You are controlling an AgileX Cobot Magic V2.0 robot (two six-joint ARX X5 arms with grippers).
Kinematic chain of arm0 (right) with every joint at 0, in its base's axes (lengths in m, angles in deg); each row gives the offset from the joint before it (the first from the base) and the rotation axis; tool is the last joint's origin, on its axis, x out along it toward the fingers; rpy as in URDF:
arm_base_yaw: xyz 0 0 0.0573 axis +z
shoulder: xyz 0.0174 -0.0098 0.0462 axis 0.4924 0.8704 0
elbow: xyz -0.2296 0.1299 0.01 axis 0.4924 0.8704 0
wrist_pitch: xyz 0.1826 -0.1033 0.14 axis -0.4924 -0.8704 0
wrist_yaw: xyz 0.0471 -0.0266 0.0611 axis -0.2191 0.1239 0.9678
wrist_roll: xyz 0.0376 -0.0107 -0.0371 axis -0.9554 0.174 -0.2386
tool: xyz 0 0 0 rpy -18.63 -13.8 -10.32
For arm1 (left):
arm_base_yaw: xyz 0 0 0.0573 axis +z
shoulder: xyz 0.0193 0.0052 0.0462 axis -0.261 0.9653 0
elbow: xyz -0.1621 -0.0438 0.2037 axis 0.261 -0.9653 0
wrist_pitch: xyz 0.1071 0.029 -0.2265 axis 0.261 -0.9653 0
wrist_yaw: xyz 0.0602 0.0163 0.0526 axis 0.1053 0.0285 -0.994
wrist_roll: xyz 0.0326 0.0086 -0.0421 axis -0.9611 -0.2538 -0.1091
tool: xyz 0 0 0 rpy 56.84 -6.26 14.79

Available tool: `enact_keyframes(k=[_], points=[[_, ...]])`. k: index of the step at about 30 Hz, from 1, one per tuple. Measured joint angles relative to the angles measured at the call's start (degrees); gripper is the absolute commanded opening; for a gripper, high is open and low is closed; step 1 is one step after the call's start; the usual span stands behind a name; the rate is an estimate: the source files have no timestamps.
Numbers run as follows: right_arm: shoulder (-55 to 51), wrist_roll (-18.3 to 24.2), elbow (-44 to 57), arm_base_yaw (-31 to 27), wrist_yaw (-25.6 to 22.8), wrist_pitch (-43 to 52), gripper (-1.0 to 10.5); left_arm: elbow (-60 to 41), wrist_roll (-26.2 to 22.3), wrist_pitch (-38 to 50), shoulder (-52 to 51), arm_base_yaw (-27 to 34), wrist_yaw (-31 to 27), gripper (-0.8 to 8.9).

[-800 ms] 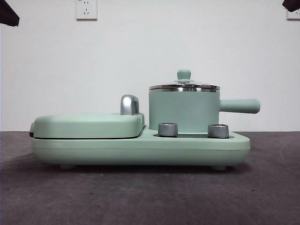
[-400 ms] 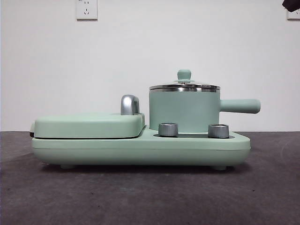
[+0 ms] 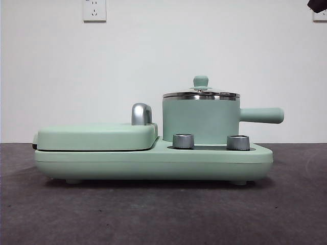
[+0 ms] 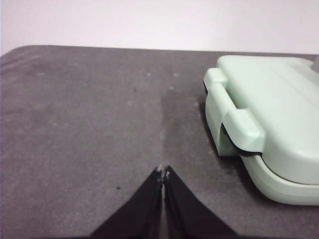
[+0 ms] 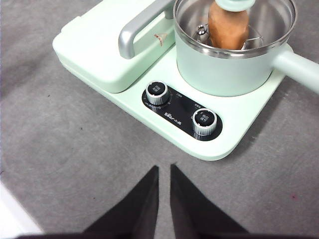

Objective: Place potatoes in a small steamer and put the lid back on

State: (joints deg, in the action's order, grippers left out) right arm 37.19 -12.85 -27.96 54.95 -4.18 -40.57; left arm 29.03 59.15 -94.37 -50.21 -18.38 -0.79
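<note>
We saw the mint-green breakfast appliance [image 3: 153,161] standing on the dark grey desk [image 3: 153,214], its base carrying everything else. On the base's round seat stood the small steamer [image 3: 200,120], upright, its straight side handle [image 3: 261,115] pointing away from the griddle side. The lid [image 3: 201,94] sat closed on the steamer's steel rim, its mint-green knob [image 3: 201,81] on top. Through the glass, in the right wrist view, we made out the potatoes [image 5: 228,26], an orange-brown lump, lying inside the pot under the lid.

Beside the steamer, the flat griddle cover [image 3: 97,136] lay shut on the base, with its chrome handle [image 3: 141,113] rising just next to the pot's wall. In front of the steamer two steel control knobs [image 3: 183,141] stood side by side on a black panel.

The left end effector [image 4: 163,172] hung over bare desk, well apart from the hinge end of the appliance, its jaws clenched tip to tip on nothing. The right end effector [image 5: 163,169] hovered above the desk in front of the control knobs, clear of the base; its jaws stood nearly together with only a narrow slit between them, and they gripped nothing. In the front view only a black tip [image 3: 317,5] showed at one top corner, and a white wall socket [image 3: 94,10] sat on the wall behind.
</note>
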Motion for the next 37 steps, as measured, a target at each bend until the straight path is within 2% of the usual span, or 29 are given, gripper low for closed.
enact_keyframes(k=[13,17,22,26,31,37], points=[[0.0,0.0,0.0,0.0,-1.0,1.6,0.3,0.0,0.0,0.0,0.0,0.0,0.0,0.06],[-2.8,2.1,1.2,-2.6,-2.2,4.8,0.3,0.0,0.0,0.0,0.0,0.0,0.0,0.06],[-13.7,6.2,13.0,-12.4,-2.7,18.5,0.3,0.0,0.0,0.0,0.0,0.0,0.0,0.06],[-24.0,7.6,26.7,-18.6,-5.6,27.0,0.3,0.0,0.0,0.0,0.0,0.0,0.0,0.06],[-34.0,7.8,38.7,-22.4,-5.6,29.8,0.3,0.0,0.0,0.0,0.0,0.0,0.0,0.06],[-39.3,7.7,46.7,-23.0,-6.3,34.6,0.3,0.0,0.0,0.0,0.0,0.0,0.0,0.06]])
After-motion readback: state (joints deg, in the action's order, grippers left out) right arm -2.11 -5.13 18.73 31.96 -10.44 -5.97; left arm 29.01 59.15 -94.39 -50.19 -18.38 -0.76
